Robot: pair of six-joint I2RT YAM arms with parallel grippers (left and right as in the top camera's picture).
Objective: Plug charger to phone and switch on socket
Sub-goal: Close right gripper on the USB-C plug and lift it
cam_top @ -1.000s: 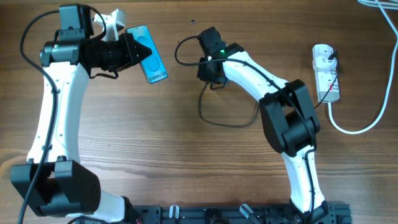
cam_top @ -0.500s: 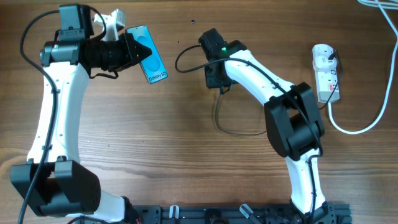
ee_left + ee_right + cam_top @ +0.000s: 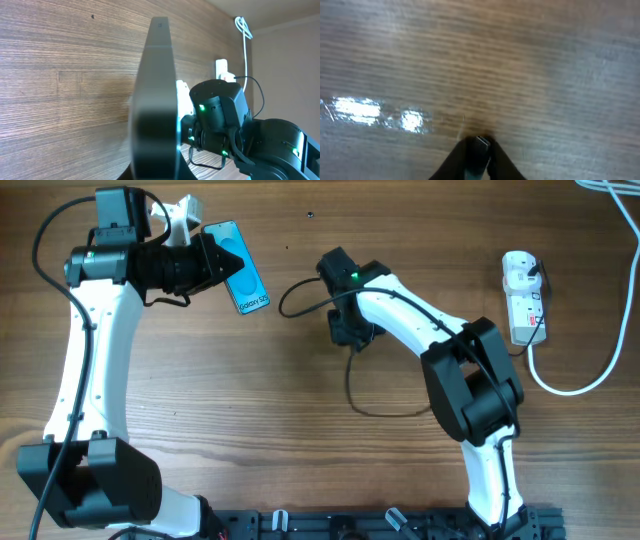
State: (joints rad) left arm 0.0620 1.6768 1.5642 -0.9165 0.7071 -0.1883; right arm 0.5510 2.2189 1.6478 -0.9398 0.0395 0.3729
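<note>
My left gripper (image 3: 212,260) is shut on the phone (image 3: 242,267), a turquoise-screened slab held at the far left of the table with "Galaxy S25" at its near end. The left wrist view shows the phone (image 3: 156,95) edge-on between the jaws. My right gripper (image 3: 345,332) is shut on the connector tip (image 3: 481,142) of the charger (image 3: 300,288), a thin black cable looping over the table middle. The gripper hovers over bare wood, right of the phone and apart from it. The socket (image 3: 524,296), a white strip with a red mark, lies at the far right.
The socket's thick white cord (image 3: 590,385) curves off the right edge. The right arm (image 3: 440,330) spans from the table middle to the front. The black cable loop (image 3: 385,408) lies in front of the right gripper.
My right gripper has moved a little toward the front with the charger tip, dragging the cable loop rightward and nearer. The left arm and phone have not moved.
</note>
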